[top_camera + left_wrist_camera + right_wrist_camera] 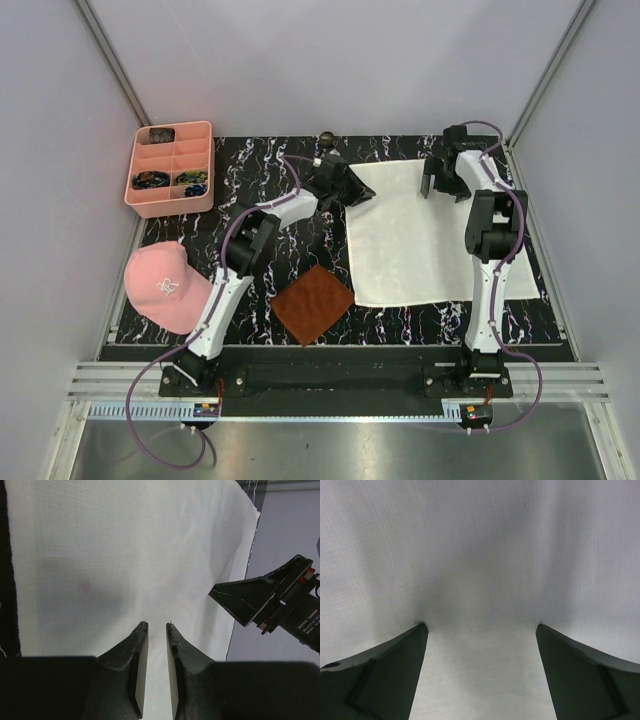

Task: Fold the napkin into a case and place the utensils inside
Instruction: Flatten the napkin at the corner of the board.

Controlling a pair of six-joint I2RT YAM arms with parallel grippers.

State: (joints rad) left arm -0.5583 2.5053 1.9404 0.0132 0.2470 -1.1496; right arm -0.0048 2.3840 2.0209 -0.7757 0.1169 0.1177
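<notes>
The cream-white napkin (pixel 420 235) lies spread flat on the black marbled table, filling the left wrist view (pixel 125 555) and the right wrist view (pixel 480 555). No folded case shows. My left gripper (pixel 358 190) (pixel 157 625) hovers at the napkin's far left corner. Its jaws stand a narrow gap apart, with only cloth showing beneath. My right gripper (pixel 438 188) (pixel 481 627) is over the far right part of the napkin. It is open wide, its tips at the cloth, and it also appears in the left wrist view (pixel 235 602). I cannot make out the utensils for certain.
A brown textured mat (pixel 312 303) lies near the front, left of the napkin. A pink compartment tray (pixel 170 168) stands at the far left and a pink cap (pixel 160 285) at the near left. A small dark round object (pixel 326 137) sits at the table's far edge.
</notes>
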